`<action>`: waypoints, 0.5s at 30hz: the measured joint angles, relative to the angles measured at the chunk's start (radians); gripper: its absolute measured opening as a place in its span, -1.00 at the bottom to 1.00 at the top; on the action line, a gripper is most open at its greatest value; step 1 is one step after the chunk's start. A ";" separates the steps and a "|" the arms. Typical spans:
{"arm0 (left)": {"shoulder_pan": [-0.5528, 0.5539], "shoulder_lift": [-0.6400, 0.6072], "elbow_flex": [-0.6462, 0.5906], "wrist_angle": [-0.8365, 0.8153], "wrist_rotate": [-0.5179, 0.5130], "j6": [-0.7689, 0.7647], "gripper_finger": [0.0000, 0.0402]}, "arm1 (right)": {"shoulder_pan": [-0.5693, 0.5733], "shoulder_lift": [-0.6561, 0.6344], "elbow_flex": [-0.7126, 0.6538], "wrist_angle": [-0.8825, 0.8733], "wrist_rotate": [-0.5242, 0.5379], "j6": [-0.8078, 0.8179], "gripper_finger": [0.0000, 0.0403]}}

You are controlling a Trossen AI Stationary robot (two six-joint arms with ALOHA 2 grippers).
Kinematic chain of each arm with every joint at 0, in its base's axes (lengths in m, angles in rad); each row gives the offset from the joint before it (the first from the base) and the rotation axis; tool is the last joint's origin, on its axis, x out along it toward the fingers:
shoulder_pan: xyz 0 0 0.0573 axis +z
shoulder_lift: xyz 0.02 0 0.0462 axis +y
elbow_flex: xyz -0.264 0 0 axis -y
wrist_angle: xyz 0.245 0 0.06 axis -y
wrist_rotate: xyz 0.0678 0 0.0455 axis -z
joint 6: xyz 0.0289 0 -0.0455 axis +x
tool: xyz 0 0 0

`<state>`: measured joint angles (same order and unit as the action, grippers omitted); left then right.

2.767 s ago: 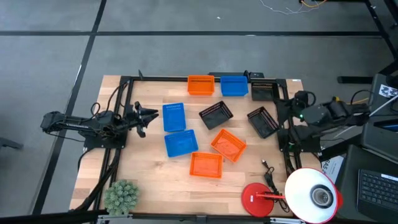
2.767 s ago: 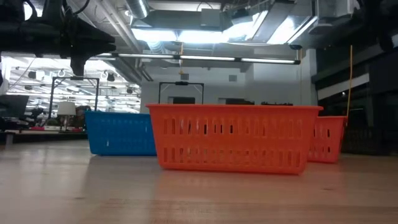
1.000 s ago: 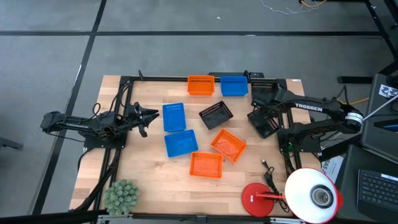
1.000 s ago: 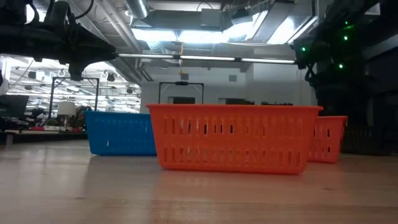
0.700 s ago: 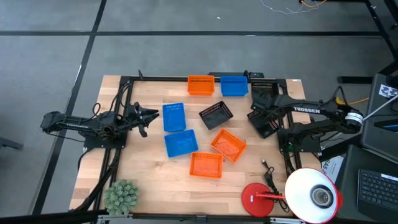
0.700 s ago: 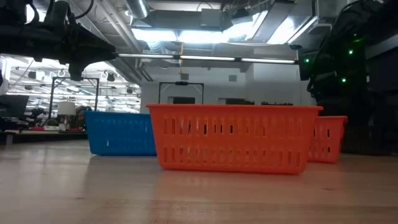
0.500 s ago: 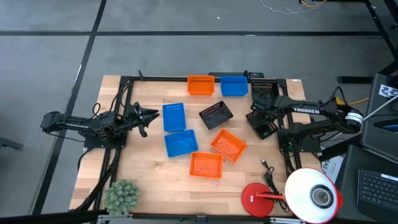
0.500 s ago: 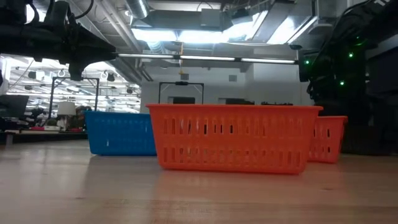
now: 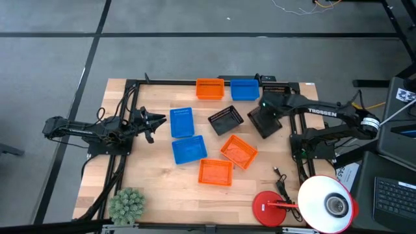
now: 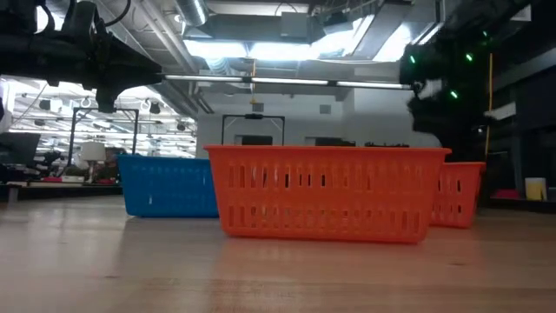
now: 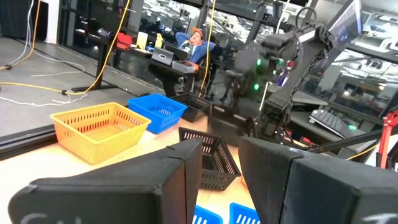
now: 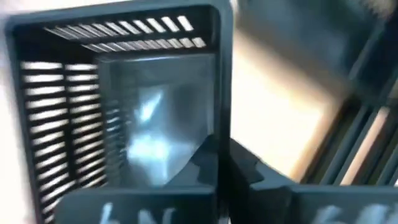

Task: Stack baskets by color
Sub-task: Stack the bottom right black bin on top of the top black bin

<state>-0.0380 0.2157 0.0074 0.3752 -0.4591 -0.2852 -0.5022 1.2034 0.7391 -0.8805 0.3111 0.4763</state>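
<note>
Right gripper (image 9: 268,112) is clamped on the wall of a black basket (image 9: 265,121), which sits tilted and empty at the counter's (image 9: 156,188) right side, just beside another empty black basket (image 9: 225,119). Left gripper (image 9: 156,119) hovers with fingers parted, holding nothing, next to an empty blue basket (image 9: 181,121). Along the far edge, an orange basket (image 9: 209,89) and a second blue basket (image 9: 244,90) stand side by side, both empty.

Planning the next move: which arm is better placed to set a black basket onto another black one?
Right. Its hand is shut on a black basket, beside the loose black basket. The left hand waits empty by the blue baskets.
</note>
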 joint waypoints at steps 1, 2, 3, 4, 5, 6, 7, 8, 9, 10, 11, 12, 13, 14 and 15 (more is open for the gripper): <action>0.000 0.000 0.000 0.000 0.000 0.000 -0.51 | 0.000 0.000 0.034 0.000 0.019 -0.025 -0.98; 0.000 0.000 0.000 0.000 0.000 0.000 -0.51 | 0.000 0.000 0.067 0.000 0.043 -0.045 -0.98; 0.000 0.000 0.000 0.000 0.000 0.003 -0.51 | -0.002 0.000 0.100 -0.001 0.068 -0.066 -0.99; 0.000 0.000 0.000 0.000 0.000 0.008 -0.51 | -0.007 0.000 0.132 -0.004 0.097 -0.084 -0.99; 0.000 0.000 0.000 0.000 0.000 0.008 -0.51 | -0.014 0.000 0.164 -0.008 0.125 -0.102 -0.99; 0.000 0.000 0.000 0.000 0.000 0.008 -0.51 | -0.023 0.000 0.195 -0.013 0.155 -0.118 -0.99; 0.000 0.000 0.000 0.000 0.000 0.008 -0.51 | -0.035 0.000 0.223 -0.018 0.179 -0.128 -0.99; 0.000 0.000 0.000 0.000 0.000 0.008 -0.51 | -0.049 0.000 0.249 -0.023 0.195 -0.140 -0.99; 0.000 0.000 0.000 0.000 0.000 0.008 -0.51 | -0.065 0.001 0.271 -0.026 0.209 -0.146 -0.99; 0.000 0.000 0.000 0.000 0.000 0.008 -0.51 | -0.080 0.001 0.289 -0.027 0.228 -0.154 -0.99; 0.000 0.000 0.000 0.000 0.000 0.008 -0.51 | -0.096 0.001 0.302 -0.028 0.249 -0.167 -0.99; 0.000 0.000 0.000 0.000 0.000 0.008 -0.51 | -0.113 0.001 0.309 -0.030 0.264 -0.179 -0.99; 0.000 0.000 0.000 -0.001 0.000 0.008 -0.51 | -0.129 0.001 0.312 -0.033 0.273 -0.200 -0.99; 0.000 0.000 0.000 -0.001 0.000 0.008 -0.51 | -0.146 0.001 0.311 -0.040 0.274 -0.226 -0.99; 0.000 0.000 0.000 -0.001 0.000 0.008 -0.51 | -0.162 0.001 0.305 -0.044 0.276 -0.250 -0.99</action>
<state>-0.0377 0.2157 0.0074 0.3745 -0.4595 -0.2768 -0.6646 1.2046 1.0436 -0.9242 0.5866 0.2258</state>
